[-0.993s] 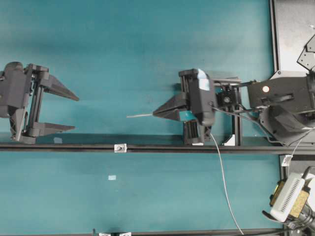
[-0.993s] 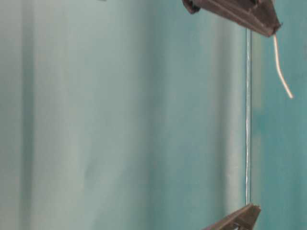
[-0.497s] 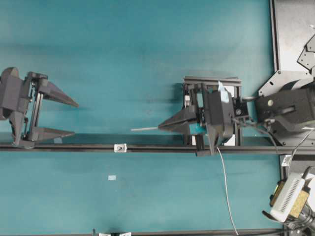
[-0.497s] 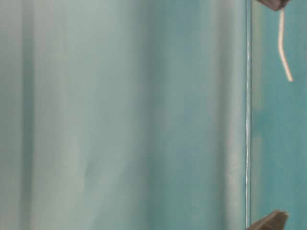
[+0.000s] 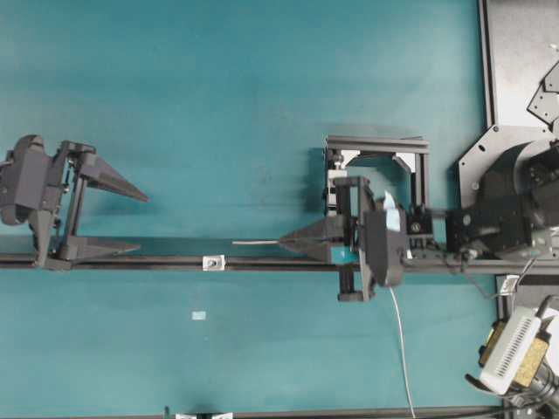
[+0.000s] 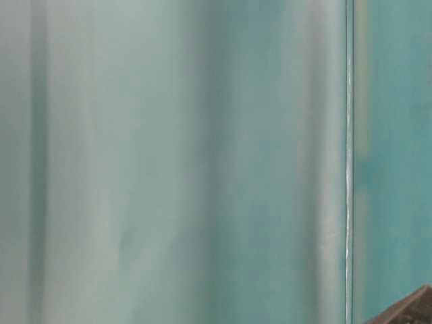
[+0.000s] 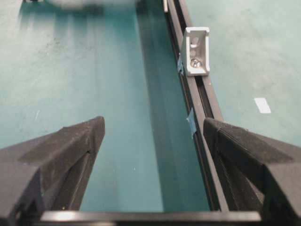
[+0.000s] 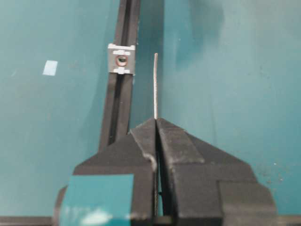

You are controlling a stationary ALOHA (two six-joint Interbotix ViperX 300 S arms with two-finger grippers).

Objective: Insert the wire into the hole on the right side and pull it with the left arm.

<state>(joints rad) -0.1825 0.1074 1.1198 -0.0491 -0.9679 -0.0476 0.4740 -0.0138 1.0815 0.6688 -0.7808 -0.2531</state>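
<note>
The teal worktop carries a long black rail running across it; the rail serves as landmark here. The right claw, with a teal patch on its body, sits just above the rail, its jaws pressed together on the wire. The left claw sits at the rail's left end with its fingers spread wide, holding nothing, one finger over the rail and the other above it. The wire's free end sticks out leftward, alongside the rail and just off it. The small block with the hole sits on the rail, just left of the wire's tip.
</note>
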